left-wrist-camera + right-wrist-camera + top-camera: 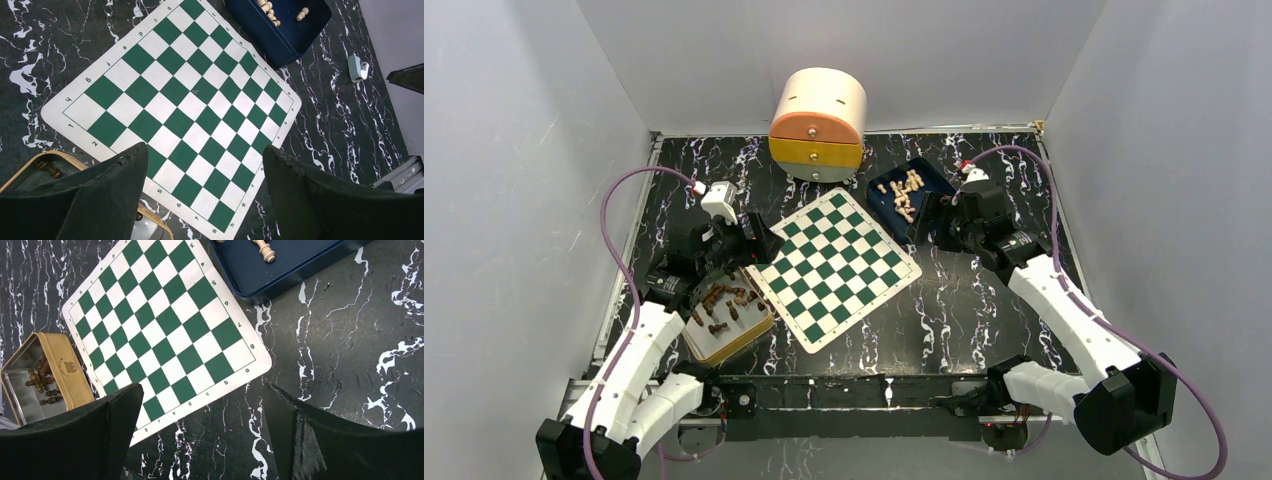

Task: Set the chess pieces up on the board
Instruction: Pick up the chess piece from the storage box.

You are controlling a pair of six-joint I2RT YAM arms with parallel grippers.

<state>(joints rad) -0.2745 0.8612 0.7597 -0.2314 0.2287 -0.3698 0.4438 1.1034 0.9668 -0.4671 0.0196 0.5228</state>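
Top external view, nearest first: two arms rise from the near edge of the black, white-veined table (984, 300). One tan-rimmed tray (746, 343) sits near left and holds the dark pieces (724, 298), a loose jumble of brown turned chessmen, mostly lying on their sides. About eight show, but they overlap too much for a sure count.

One board (834, 270) lies flat in the middle, turned diagonally, its left corner just beside the tan tray. It has eight by eight dark green and white squares, and its white border carries small numbers and letters.

Past the board's far right edge is one blue tray (876, 207) with the pale pieces (904, 190) heaped inside, roughly ten, too clustered to count exactly. Every piece in view lies in a tray. One round-topped drawer unit (817, 120) stands at the far edge, cream above an orange and a yellow drawer.

The left arm reaches forward over the tan tray, with the left gripper (759, 240) hanging by the board's left corner. Its wrist view shows the fingers spread wide with nothing between them. The right arm stretches up the right side and bends inward, with the right gripper (924, 220) at the near edge of the blue tray, likewise spread and empty.
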